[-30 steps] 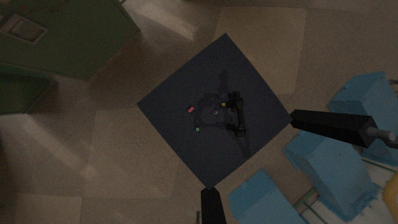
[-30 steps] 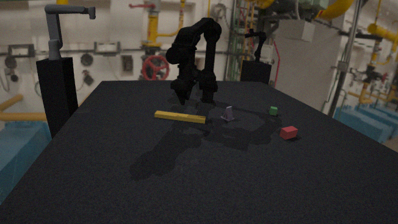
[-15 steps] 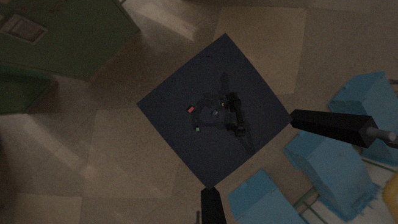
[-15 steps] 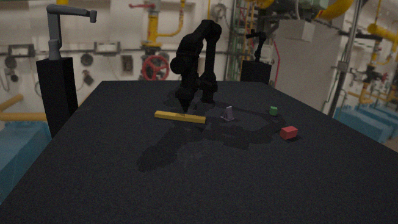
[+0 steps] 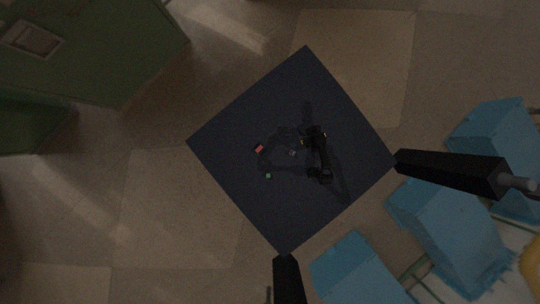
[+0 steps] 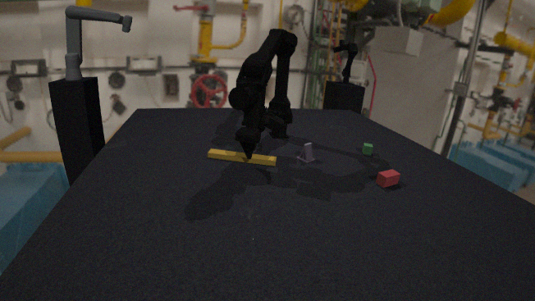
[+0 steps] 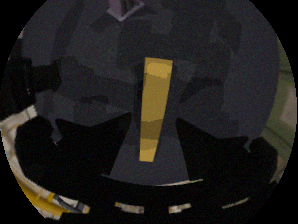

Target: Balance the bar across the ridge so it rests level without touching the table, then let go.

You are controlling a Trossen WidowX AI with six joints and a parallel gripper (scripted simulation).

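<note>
The yellow bar [image 5: 302, 142] [image 6: 221, 155] [image 7: 155, 95] lies flat on the dark table [image 5: 286, 223] [image 6: 254, 253]. My gripper [image 6: 249, 157] [image 7: 154, 117] is open and low over the middle of the bar. In the wrist view the bar runs lengthwise between the two fingertips, with a gap on each side. In the top view the arm covers the bar's middle and only its ends show. The small purple-grey ridge [image 5: 292, 153] [image 6: 307, 153] [image 7: 121, 7] stands a short way off one end of the bar, with nothing on it.
A red block [image 5: 258, 148] [image 6: 387, 178] and a small green cube [image 5: 268, 176] [image 6: 368, 149] lie on the table on the far side of the ridge from the bar. Black pedestals [image 5: 451, 171] [image 6: 78, 118] stand beyond the table's edges.
</note>
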